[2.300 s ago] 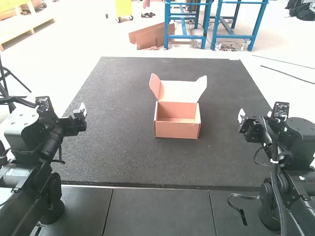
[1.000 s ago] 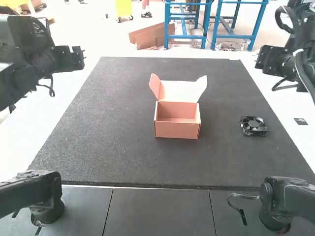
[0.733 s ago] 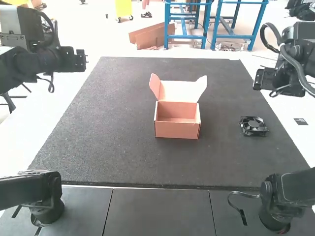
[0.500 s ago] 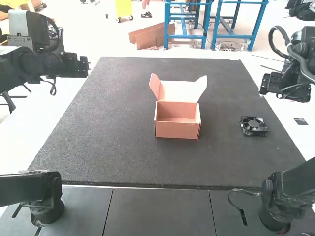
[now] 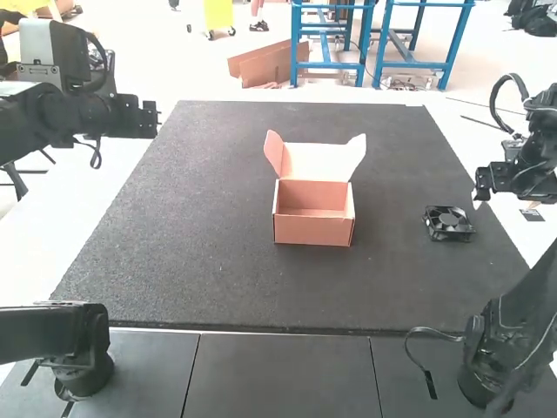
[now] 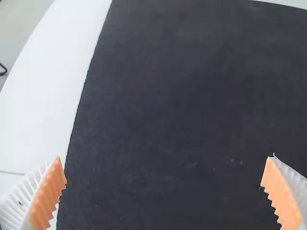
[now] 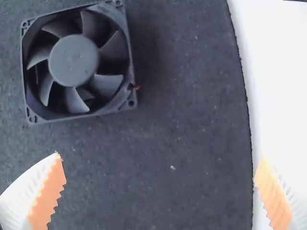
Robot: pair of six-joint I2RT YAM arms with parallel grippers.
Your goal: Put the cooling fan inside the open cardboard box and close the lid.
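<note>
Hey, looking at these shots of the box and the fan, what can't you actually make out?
- Floor of the cardboard box: in the high view, hidden behind its own front wall.
- Underside of the cooling fan: in the right wrist view it lies flat on the mat.
- The fan's wiring: just a red speck at one corner, too small to tell.
- Right gripper and left gripper: mostly cut off by the wrist views' edge.

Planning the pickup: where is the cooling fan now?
High view: the cooling fan lies flat near the black mat's right edge, right of the cardboard box.
</note>
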